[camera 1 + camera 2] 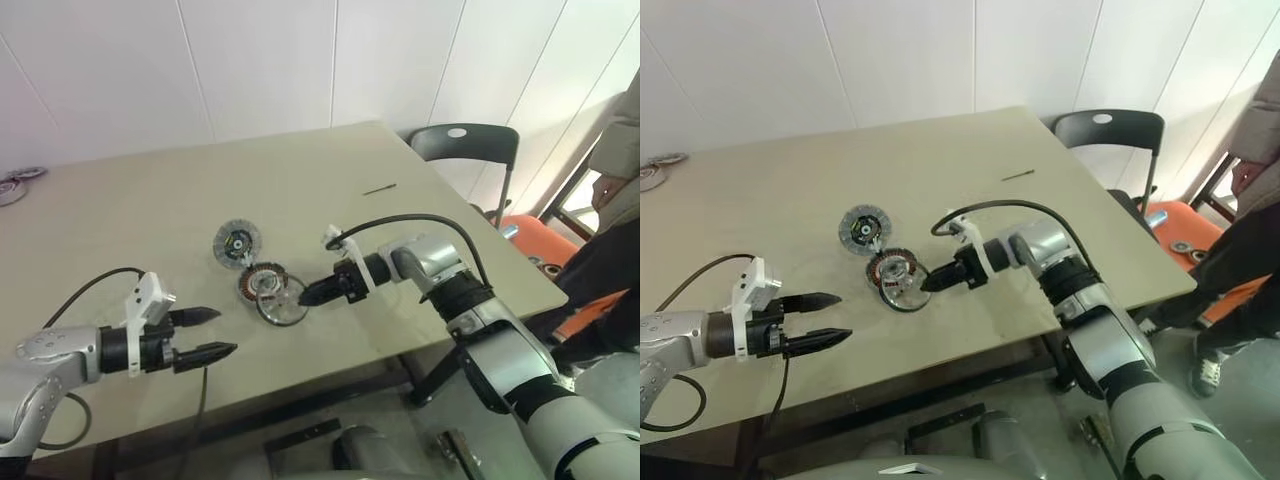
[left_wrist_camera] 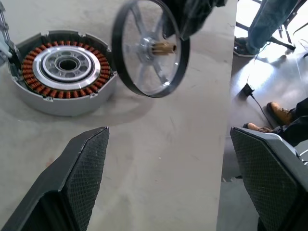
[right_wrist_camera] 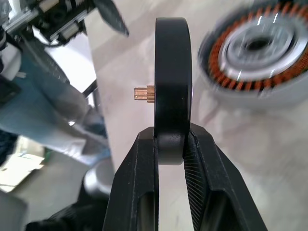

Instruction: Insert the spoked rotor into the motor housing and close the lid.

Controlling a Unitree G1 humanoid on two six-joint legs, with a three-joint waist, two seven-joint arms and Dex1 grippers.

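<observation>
My right gripper is shut on the dark rim of the spoked rotor. It holds the wheel on edge just above the table, close beside the motor housing. In the right wrist view the rotor sits clamped between both fingers, its brass hub shaft pointing sideways. The housing lies flat with its copper windings facing up. The grey lid lies on the table just beyond the housing. My left gripper hovers open near the table's front edge, to the left of the parts, holding nothing.
A small dark stick lies far back on the table. Round parts sit at the far left edge. A dark chair and a person stand to the right of the table.
</observation>
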